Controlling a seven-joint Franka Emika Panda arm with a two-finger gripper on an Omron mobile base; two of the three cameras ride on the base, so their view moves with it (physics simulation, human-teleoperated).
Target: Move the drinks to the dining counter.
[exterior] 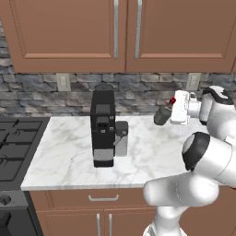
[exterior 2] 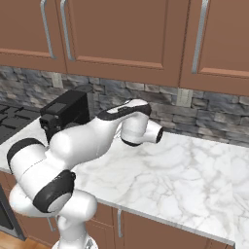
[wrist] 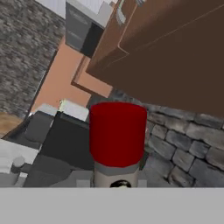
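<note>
Your end effector [exterior: 162, 115] is clamped on the squat grey bottle [exterior: 164, 113], whose red cap [wrist: 117, 133] sits close before the hand camera. You hold it lifted above the marble counter [exterior: 147, 152], to the right of the black coffee machine [exterior: 103, 127], in front of the stone backsplash [exterior: 138, 87].

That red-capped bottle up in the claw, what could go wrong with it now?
1. The claw holds the grey bottle tipped on its side above the marble worktop; if the grip slips, it could drop and roll.
2. The black coffee machine stands close to its left, so a swing that way might bump it.
3. The wall cupboards hang just above, so lifting higher might hit them.
</note>
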